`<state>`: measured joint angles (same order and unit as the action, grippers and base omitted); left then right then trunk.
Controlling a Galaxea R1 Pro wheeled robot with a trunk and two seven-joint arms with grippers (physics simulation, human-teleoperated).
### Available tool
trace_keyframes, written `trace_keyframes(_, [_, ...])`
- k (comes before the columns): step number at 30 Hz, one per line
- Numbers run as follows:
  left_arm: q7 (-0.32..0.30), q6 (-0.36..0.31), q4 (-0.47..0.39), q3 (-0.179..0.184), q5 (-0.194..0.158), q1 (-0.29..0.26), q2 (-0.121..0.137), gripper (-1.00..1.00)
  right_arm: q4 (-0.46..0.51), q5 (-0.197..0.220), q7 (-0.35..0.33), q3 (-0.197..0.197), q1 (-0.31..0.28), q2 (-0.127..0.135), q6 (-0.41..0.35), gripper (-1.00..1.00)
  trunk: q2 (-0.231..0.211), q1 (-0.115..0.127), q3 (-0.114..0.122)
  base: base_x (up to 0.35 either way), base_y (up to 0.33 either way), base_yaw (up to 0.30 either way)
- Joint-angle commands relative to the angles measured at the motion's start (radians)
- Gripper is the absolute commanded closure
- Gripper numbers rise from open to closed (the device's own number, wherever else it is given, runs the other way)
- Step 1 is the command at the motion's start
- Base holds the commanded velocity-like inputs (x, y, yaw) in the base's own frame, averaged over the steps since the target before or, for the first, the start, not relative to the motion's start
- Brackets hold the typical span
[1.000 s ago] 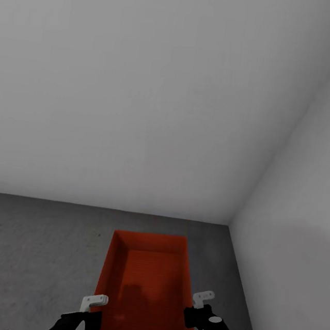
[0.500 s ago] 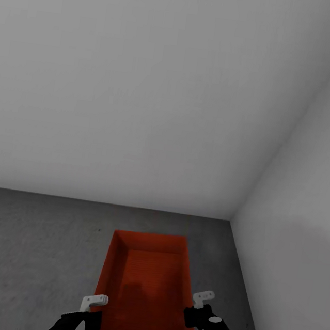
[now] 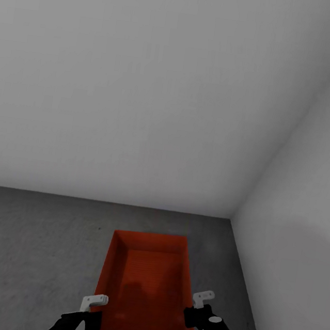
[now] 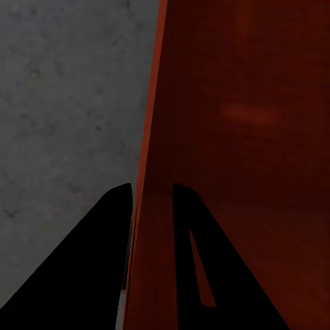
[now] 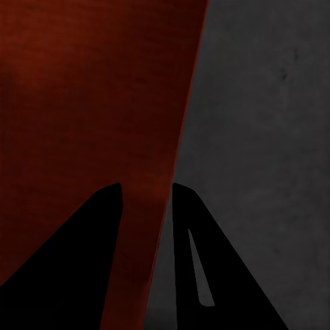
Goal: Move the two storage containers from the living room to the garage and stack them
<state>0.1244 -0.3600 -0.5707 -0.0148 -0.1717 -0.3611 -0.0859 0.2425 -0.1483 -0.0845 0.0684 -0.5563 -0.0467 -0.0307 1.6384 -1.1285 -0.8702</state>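
Note:
One red-orange storage container [image 3: 143, 287] sits open-topped and empty between my arms, over the garage's dark grey concrete floor [image 3: 28, 251]. My left gripper [image 3: 96, 317] is shut on its left wall, and my right gripper [image 3: 190, 318] is shut on its right wall. In the left wrist view the two dark fingers of the left gripper [image 4: 151, 192] straddle the thin red wall of the container [image 4: 240, 137]. The right wrist view shows the right gripper [image 5: 146, 189] clamped the same way over the container [image 5: 89, 103]. Whether the bin touches the floor I cannot tell.
A plain white-grey back wall [image 3: 141, 104] meets a side wall [image 3: 302, 230] in a corner just beyond and to the right of the container. Bare concrete floor [image 4: 62, 103] stretches to the left; a narrow strip of floor [image 5: 275, 137] lies on the right.
The whole view has shifted slightly, so the line where wall meets floor sits a little higher. Container and grippers keep their places in the picture.

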Motion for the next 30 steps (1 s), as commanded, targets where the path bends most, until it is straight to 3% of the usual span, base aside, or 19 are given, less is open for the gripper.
trace_keyframes(1, [0.011,-0.005,0.003,0.01,-0.02,0.001,-0.001,1.0,0.015,0.001,-0.021,0.01,0.0,-0.045,-0.003,1.0,0.008,-0.004,-0.004,0.0,0.0,0.0])
trace_keyframes(18, [0.011,-0.005,0.003,0.01,-0.02,0.001,-0.002,1.0,0.015,0.001,-0.021,0.01,0.0,-0.045,-0.003,1.0,0.127,-0.069,-0.057,0.0,0.0,0.0])
trace_keyframes(30, [0.011,-0.005,0.003,0.01,-0.02,0.001,-0.001,1.0,0.014,0.003,-0.023,0.009,0.0,-0.045,-0.003,1.0,0.127,-0.069,-0.057,0.0,0.0,0.0])
